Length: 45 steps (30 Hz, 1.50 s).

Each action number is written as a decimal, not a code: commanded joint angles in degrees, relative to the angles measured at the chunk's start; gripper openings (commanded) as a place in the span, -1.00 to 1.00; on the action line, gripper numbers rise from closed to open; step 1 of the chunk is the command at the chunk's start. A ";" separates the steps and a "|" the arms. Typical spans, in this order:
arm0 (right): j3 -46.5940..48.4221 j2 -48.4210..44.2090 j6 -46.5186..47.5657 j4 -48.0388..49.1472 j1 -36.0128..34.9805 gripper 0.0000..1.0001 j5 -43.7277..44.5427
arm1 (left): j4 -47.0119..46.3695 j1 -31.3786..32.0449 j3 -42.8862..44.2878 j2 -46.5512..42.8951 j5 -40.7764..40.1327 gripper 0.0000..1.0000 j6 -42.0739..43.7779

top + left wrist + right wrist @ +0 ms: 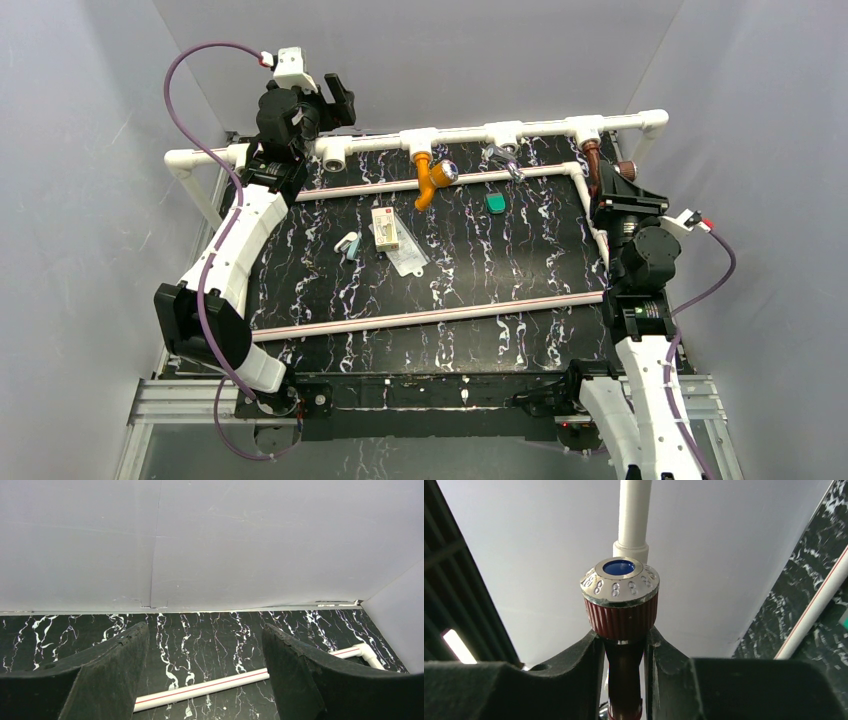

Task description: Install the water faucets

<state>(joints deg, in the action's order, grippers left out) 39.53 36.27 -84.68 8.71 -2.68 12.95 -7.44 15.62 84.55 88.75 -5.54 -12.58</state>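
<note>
The orange faucet [430,180] hangs from a white tee [420,140] on the back pipe, spout pointing down over the board. The dark reddish-brown faucet [592,160] sits under the right tee [585,128]. My right gripper [612,186] is shut on it. In the right wrist view the gripper [624,645] clamps the faucet's dark neck [624,680] just below its ribbed red knob with the silver-blue cap [620,595]. My left gripper [338,95] is open and empty, raised above the pipe's back left end. Its wrist view [205,640] shows wall, board and pipe.
A white pipe frame [540,128] runs along the back, and striped pipes [430,317] cross the black marbled board. A silver fitting [503,158] hangs from the back pipe; a green block [495,203], small box [385,228], plastic bag [408,258] and small white-teal piece [347,245] lie mid-board. Grey walls stand close.
</note>
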 commanded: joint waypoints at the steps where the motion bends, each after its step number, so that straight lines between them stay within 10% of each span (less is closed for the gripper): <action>1: 1.51 0.03 -14.26 -2.65 -0.53 -0.97 -4.36 | 17.24 0.14 -6.60 8.19 -0.30 0.59 0.45; 14: 6.76 1.68 -28.77 -12.08 -0.55 -0.97 -11.29 | 17.37 0.07 -6.56 8.14 -0.42 0.59 0.53; 29: 6.78 -1.59 -24.50 -15.48 -0.49 0.24 -10.30 | 17.40 0.10 -6.43 8.37 -0.27 0.59 0.62; 45: 12.59 -5.34 -3.56 -25.03 -0.55 0.59 -16.18 | 17.42 0.09 -6.57 8.47 -0.55 0.59 0.71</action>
<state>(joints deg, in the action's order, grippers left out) 48.27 32.51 -97.36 -12.86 -3.03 -0.10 -7.05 15.51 84.79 88.90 -5.54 -12.40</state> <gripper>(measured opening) 0.796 0.796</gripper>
